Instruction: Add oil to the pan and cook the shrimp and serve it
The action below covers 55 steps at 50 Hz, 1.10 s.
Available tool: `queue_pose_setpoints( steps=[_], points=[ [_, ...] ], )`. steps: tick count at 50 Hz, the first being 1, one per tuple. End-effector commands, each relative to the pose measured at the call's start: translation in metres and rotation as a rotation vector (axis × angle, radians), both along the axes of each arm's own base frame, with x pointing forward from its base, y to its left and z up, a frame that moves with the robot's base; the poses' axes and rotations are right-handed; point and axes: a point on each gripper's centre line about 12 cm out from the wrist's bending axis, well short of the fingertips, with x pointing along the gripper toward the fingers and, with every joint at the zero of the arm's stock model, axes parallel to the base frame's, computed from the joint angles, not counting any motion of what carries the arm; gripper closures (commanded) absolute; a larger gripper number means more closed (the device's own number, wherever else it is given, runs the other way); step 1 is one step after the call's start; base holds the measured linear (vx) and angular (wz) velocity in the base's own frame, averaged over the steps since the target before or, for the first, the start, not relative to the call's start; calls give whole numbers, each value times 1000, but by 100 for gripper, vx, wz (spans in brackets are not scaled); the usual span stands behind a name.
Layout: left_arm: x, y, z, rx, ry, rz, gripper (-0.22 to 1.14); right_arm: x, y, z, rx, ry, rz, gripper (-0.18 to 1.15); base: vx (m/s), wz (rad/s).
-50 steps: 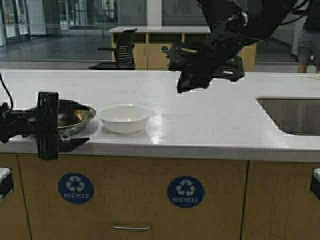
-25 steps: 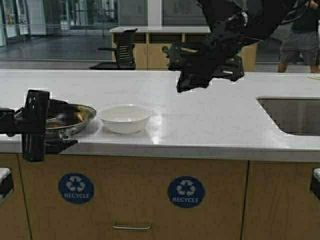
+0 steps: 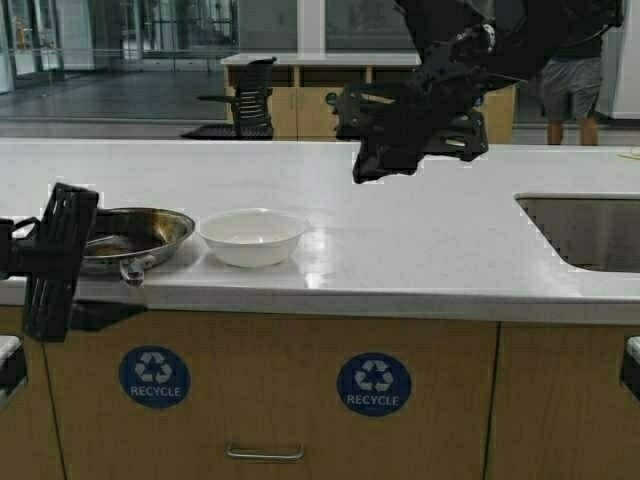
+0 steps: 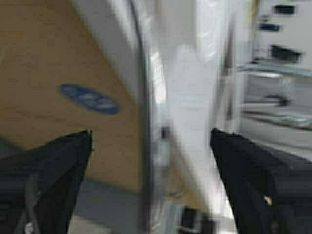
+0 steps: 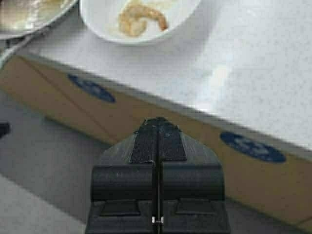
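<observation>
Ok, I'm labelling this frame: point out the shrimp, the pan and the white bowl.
shrimp [image 5: 139, 18]: right wrist view, middle of its curved body.
pan [image 3: 178, 223]: high view, shiny right rim.
white bowl [image 3: 250, 249]: high view, front outer wall.

A shared kitchen area in an office-style building: a long white surface [image 3: 420, 230] on wood cabinets [image 3: 300, 400] bearing blue recycle labels [image 3: 373, 384], a sink [image 3: 585, 232] sunk at its right edge, with an office chair [image 3: 245, 100] and glass walls [image 3: 110, 40] behind.
</observation>
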Motion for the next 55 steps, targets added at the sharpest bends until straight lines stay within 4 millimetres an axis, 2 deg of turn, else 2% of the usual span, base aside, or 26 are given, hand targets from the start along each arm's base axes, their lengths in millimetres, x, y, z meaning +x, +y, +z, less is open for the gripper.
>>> queue_pose_setpoints(
  steps=[1, 6, 12, 27, 34, 44, 49, 55],
  points=[
    [-6, 6, 6, 117, -14, -18, -11, 4, 4, 10, 24, -32, 1, 91, 0, 0],
    [-11, 14, 13, 197, -40, 2, -11, 3, 3, 9, 22, -29, 1, 91, 0, 0],
    [-17, 24, 32, 269, -95, 57, -11, 4, 3, 9, 23, -30, -1, 91, 0, 0],
    [-14, 26, 70, 285, -200, 84, -11, 6, 5, 12, 30, -40, 0, 91, 0, 0],
    [-19, 25, 85, 294, -244, 89, -10, 5, 5, 11, 27, -37, 0, 91, 0, 0],
    [-24, 27, 118, 365, -340, 93, -6, 5, 5, 12, 27, -41, 2, 91, 0, 0],
    [-22, 29, 137, 455, -373, 70, 3, 6, 5, 15, 29, -47, 4, 91, 0, 0],
    [-20, 25, 168, 575, -425, 21, 34, 4, 4, 21, 30, -52, 11, 91, 0, 0]
  ],
)
